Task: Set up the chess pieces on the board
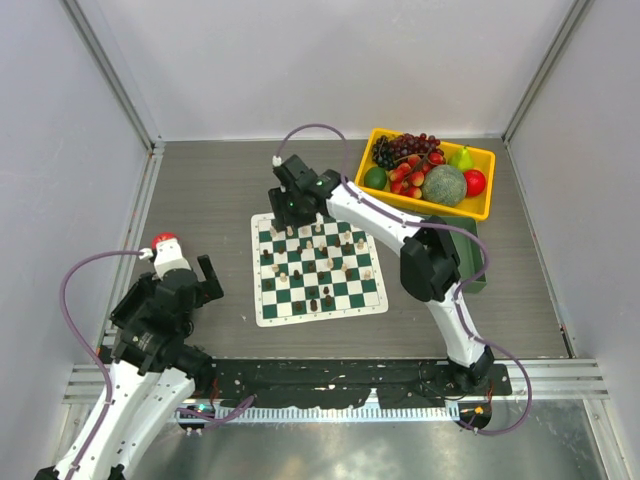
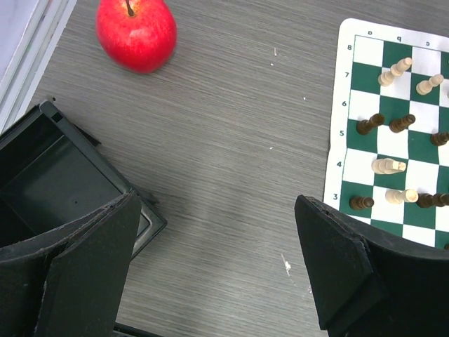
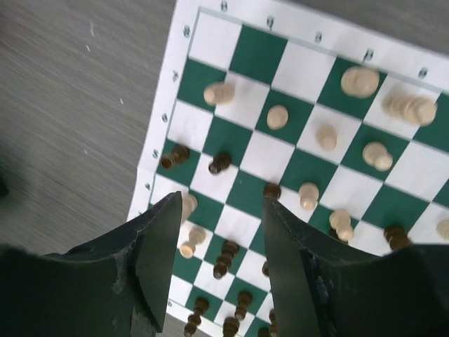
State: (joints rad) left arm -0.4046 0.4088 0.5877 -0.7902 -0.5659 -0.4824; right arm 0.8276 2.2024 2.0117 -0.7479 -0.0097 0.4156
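The right gripper (image 3: pixel 221 210) fills the bottom of its wrist view. Its two fingers (image 3: pixel 158 246) stand apart with nothing clamped, and checked squares show through the gap. A cream piece (image 3: pixel 186 204) sits just beside the left-hand finger's tip, and dark pieces (image 3: pixel 228 256) stand lower in the gap. Above them the board (image 3: pixel 259 53) fills the frame. Cream chess pieces (image 3: pixel 277 117) are scattered towards the upper right, and two dark ones stand at the board's left edge. Bare grey tabletop (image 3: pixel 70 105) takes the left of the picture.

The top view alone places this. There the right gripper (image 1: pixel 293 215) hangs over the far left corner of the board (image 1: pixel 262 310), at centre frame, and mixed chessmen are strewn across the squares. At upper right a yellow tray (image 1: pixel 440 205) holds fruit, and a green bin (image 1: pixel 472 272) peeks out beside the right arm.

The left gripper (image 2: pixel 217 203) is spread wide and empty over bare table, well left of the board (image 2: pixel 365 74), whose numbered edge and a few pieces (image 2: pixel 386 166) fill the right of that frame. A red apple (image 2: pixel 137 31) lies at the top left. A dark open container (image 2: pixel 56 175), at the left edge, shows only in this view. From above, the left gripper (image 1: pixel 185 275) sits at middle left with the apple (image 1: pixel 163 241) just beyond it.
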